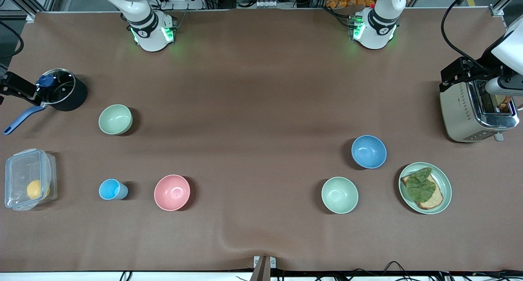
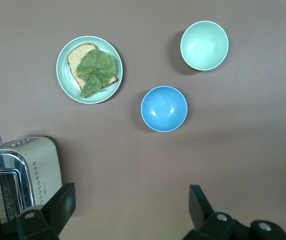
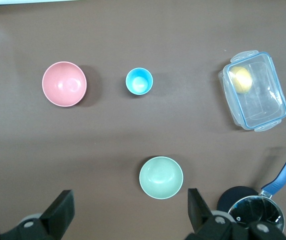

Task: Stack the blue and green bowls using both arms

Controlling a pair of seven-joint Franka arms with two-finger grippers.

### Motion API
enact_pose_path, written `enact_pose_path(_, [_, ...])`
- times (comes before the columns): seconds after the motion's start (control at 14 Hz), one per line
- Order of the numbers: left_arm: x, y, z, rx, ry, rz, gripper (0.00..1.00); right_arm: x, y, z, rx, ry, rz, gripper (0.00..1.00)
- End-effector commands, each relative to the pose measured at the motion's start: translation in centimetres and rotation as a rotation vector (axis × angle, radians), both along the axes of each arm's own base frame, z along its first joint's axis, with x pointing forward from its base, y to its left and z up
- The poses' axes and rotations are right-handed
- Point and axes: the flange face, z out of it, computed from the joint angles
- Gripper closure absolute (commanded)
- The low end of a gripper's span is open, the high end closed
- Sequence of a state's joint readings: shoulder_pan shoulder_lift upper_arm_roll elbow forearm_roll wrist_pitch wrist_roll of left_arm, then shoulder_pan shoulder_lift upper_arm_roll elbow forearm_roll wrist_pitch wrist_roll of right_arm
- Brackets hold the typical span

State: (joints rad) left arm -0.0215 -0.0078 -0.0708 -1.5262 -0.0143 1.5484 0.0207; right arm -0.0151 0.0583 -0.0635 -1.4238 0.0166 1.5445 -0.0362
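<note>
The blue bowl (image 1: 369, 151) stands upright and empty toward the left arm's end of the table; it also shows in the left wrist view (image 2: 164, 108). The sage-green bowl (image 1: 115, 119) stands upright toward the right arm's end, beside the pot; it also shows in the right wrist view (image 3: 161, 177). My left gripper (image 2: 131, 202) is open and empty, high over the table beside the toaster, apart from the blue bowl. My right gripper (image 3: 131, 207) is open and empty, high over the table near the green bowl and the pot.
A mint-green bowl (image 1: 339, 195) and a green plate (image 1: 444, 188) with bread and lettuce sit near the blue bowl. A toaster (image 1: 476, 109) stands at the left arm's end. A lidded pot (image 1: 61, 90), pink bowl (image 1: 172, 192), light-blue cup (image 1: 111, 189) and clear box (image 1: 27, 179) are at the right arm's end.
</note>
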Motion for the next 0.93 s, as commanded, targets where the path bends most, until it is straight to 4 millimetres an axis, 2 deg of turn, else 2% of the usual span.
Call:
enact_pose_path(0.0, [-0.3, 0.3, 0.8, -0.021, 0.002, -0.021, 0.0, 0.0, -0.1, 0.7, 0.002, -0.01, 0.027, 0.0])
enact_pose_path(0.21, [0.0, 0.1, 0.5, -0.023, 0.009, -0.013, 0.0, -0.1, -0.1, 0.8, 0.003, -0.012, 0.026, 0.0])
enact_pose_path(0.36, [0.2, -0.3, 1.1, -0.024, -0.006, -0.001, 0.0, 0.0, 0.0, 0.6, 0.0, -0.01, 0.029, 0.0])
enact_pose_path(0.43, [1.0, -0.6, 0.5, -0.021, 0.002, 0.01, 0.0, 0.0, -0.1, 0.6, 0.002, -0.007, 0.026, 0.0])
enact_pose_path(0.5, [1.2, -0.8, 0.5, -0.021, 0.002, 0.01, 0.0, 0.1, -0.3, 0.1, 0.003, 0.002, 0.012, 0.0])
enact_pose_path(0.64, [1.5, -0.5, 0.0, -0.017, 0.009, 0.015, 0.0, 0.9, -1.2, -2.4, 0.01, 0.055, 0.006, 0.0])
enact_pose_path(0.71, [1.9, -0.4, -0.7, -0.016, 0.021, 0.022, 0.0, 1.1, -1.5, -3.6, 0.011, 0.093, -0.001, 0.0])
enact_pose_path(0.86, [3.3, -0.3, -3.1, -0.023, 0.054, 0.025, 0.0, 0.5, -3.5, -4.8, 0.018, 0.139, -0.033, 0.0])
